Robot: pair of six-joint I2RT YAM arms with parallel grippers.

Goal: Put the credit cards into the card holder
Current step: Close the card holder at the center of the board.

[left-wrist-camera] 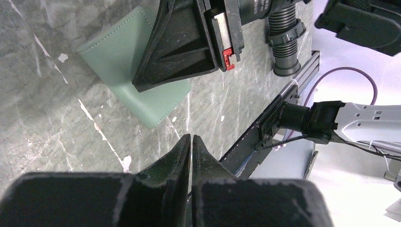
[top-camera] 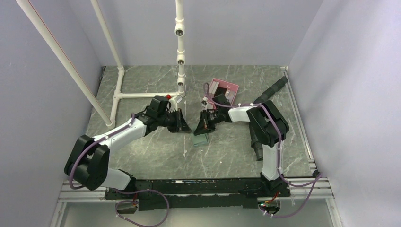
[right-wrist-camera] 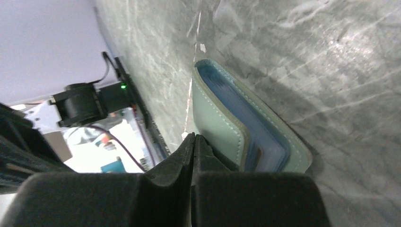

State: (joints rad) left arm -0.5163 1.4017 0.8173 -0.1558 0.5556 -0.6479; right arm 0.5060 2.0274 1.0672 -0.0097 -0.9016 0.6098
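- Now my right hand (right-wrist-camera: 194, 140) has its fingers pressed together with nothing pinched between them.
- Its tip sits at the near cover of the card holder (right-wrist-camera: 220, 124); whether it touches or hangs just above, I cannot tell.
- The card holder lies on the grey marbled worktop (top-camera: 156, 152), between my two hands and a little nearer my bases. It is grey-green outside, and its covers are slightly apart, so the light blue pockets show along the open edge.
- My left hand (left-wrist-camera: 190, 140) is just beside the holder and apart from it. Its fingers are drawn almost together with only a hairline slit between them, and I see nothing held there.
- From above, my two hands point at each other over the middle of the worktop, close but not touching.
- The credit cards (top-camera: 219, 88) that I can see lie on the pink tray (top-camera: 231, 86) behind my right hand, well apart from the holder and too small to count.
- A white pipe frame (top-camera: 142, 95) stands at the back left.
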